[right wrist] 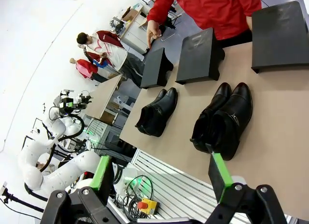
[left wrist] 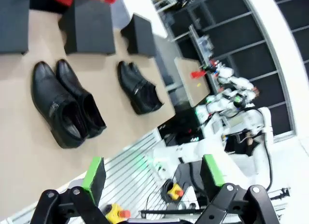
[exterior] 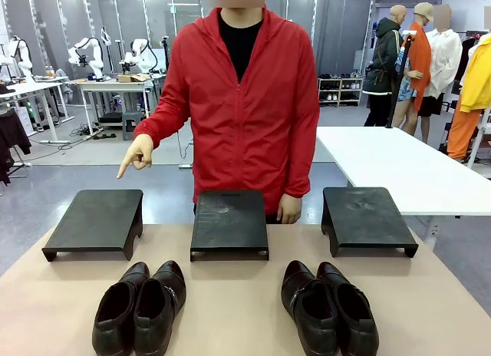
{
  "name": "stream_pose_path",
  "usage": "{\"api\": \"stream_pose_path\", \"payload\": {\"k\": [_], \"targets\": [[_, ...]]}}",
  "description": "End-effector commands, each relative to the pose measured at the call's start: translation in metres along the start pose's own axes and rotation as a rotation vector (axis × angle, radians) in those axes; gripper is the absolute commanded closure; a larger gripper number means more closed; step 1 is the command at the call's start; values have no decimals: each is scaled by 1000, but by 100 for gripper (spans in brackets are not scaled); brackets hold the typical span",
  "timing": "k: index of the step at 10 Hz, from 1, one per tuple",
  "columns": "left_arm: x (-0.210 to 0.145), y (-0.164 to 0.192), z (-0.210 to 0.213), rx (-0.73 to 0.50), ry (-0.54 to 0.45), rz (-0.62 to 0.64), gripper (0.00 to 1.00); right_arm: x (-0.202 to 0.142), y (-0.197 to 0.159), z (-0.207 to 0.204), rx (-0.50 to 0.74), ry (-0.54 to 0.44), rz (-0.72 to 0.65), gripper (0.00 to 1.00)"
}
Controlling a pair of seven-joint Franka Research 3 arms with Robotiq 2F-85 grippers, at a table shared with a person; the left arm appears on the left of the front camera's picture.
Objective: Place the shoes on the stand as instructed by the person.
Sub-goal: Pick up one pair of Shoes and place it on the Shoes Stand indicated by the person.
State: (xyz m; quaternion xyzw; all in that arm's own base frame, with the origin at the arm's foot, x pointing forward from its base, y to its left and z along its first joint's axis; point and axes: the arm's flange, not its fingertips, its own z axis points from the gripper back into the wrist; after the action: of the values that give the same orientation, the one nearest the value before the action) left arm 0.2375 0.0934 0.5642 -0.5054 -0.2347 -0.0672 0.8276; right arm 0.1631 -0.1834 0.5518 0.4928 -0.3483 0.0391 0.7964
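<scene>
Two pairs of black glossy shoes lie on the tan table, a left pair [exterior: 142, 306] and a right pair [exterior: 328, 306]. Behind them stand three low black stands: left [exterior: 96, 220], middle [exterior: 229, 222], right [exterior: 367, 218]. The person [exterior: 245, 103] in a red jacket points a hand [exterior: 138, 156] down at the left stand. My left gripper [left wrist: 153, 173] hangs open off the table's near side, with the left pair [left wrist: 65, 108] closest to it. My right gripper [right wrist: 161, 173] is open too, back from the right pair [right wrist: 224, 120]. Neither holds anything.
The table's front edge [right wrist: 159, 159] runs between the shoes and both grippers. A white table [exterior: 399, 160] stands at the back right. The person's other hand [exterior: 289, 210] rests by the middle stand.
</scene>
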Motion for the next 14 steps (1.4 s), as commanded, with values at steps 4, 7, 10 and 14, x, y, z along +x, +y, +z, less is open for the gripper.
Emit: {"api": "stream_pose_path", "payload": {"k": [4,7,10,14], "targets": [[22,-51,-156,307,288,88,0,1,1,0,9,-2,20,0],[21,-54,-236,590,230,118,0,1,1,0,9,-2,20,0],[3,-33,-289,808,245,78,0,1,1,0,9,-2,20,0],[-18,-6,-319,931,265,60,0,1,1,0,9,-2,20,0]]}}
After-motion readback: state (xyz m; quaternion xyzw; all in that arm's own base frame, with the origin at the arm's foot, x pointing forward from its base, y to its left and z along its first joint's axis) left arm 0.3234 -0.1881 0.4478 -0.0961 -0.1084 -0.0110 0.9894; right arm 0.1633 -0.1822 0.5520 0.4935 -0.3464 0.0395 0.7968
